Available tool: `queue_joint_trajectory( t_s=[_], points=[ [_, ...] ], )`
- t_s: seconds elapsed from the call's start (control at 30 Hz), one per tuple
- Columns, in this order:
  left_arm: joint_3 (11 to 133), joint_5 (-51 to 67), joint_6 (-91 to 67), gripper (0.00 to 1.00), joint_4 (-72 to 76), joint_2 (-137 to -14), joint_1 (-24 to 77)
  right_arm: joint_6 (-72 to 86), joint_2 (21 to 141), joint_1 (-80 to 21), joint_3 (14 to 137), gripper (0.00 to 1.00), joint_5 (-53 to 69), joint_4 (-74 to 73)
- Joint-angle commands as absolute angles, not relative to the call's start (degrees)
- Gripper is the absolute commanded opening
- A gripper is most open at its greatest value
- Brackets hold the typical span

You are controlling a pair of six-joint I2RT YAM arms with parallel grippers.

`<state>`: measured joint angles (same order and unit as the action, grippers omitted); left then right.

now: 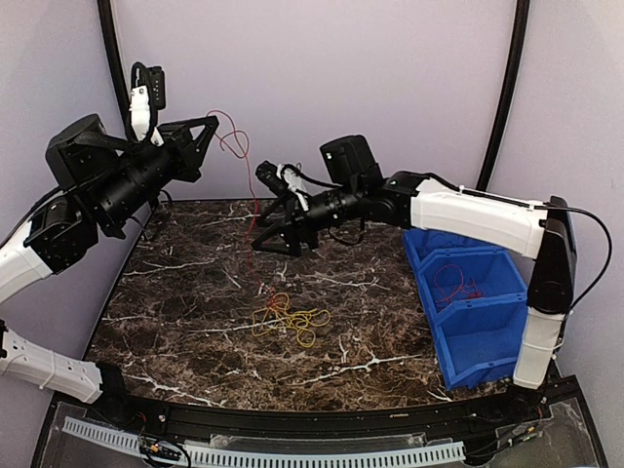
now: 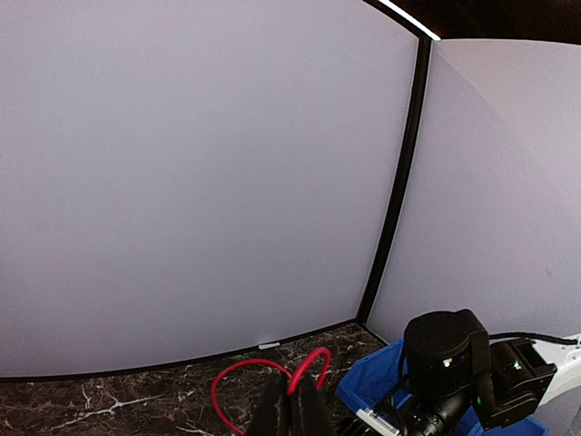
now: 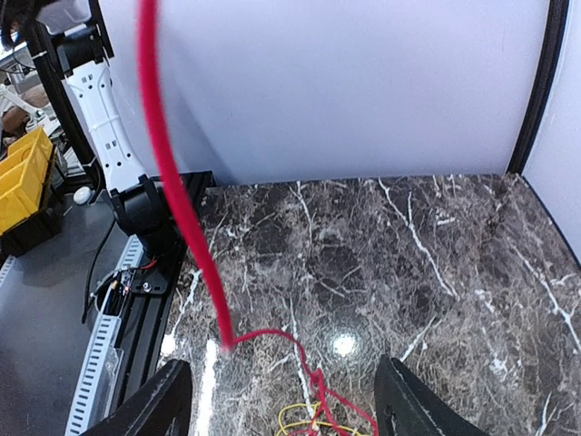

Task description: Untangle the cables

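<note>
Left tool (image 1: pixel 207 127) was clamped on red cable (image 1: pixel 234 146), raised high above tangle (image 1: pixel 288 320) on bench (image 1: pixel 390 322). Right tool (image 1: pixel 268 239) was seen apart, above tangle. Red cable judged best pinched just above tangle, drawn out slowly, yellow loops left undragged.

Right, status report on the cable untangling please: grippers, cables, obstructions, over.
Left gripper shut on red cable, raised high. Right gripper open, above table. Red cable trails down into yellow tangle on table. No obstruction seen.
</note>
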<state>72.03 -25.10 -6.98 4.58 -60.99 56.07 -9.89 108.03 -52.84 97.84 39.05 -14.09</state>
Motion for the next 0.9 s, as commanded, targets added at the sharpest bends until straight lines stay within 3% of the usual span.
queue_joint_trajectory(
  t_s=[0.0,0.2,0.33,0.47,0.6,0.87],
  points=[
    [74.25,-24.33,-8.23,0.0,5.56,-60.94,55.81,-9.31,106.18,-53.96,103.4,0.71,36.15,-13.31],
    [75.11,-23.68,-9.28,0.0,5.18,-60.89,55.85,-6.9,109.36,-54.2,106.75,0.69,37.1,-12.67],
    [75.89,-24.15,-8.94,0.0,4.95,-60.74,55.81,-5.9,110.75,-54.23,107.15,0.45,44.33,-11.8],
    [77.44,-25.33,-7.41,0.0,4.69,-60.83,55.81,-2.92,110.5,-54.36,104.09,0.29,57.81,-7.4],
    [79.33,-25.57,-5.77,0.0,4.34,-61.39,55.81,-0.79,110.74,-55.0,102.28,0.1,62.76,-4.93],
    [91.53,-27.44,2.57,0.0,3.96,-62.46,55.81,-1.29,111.84,-55.54,96.78,0.09,60.65,-4.22]
  ],
)
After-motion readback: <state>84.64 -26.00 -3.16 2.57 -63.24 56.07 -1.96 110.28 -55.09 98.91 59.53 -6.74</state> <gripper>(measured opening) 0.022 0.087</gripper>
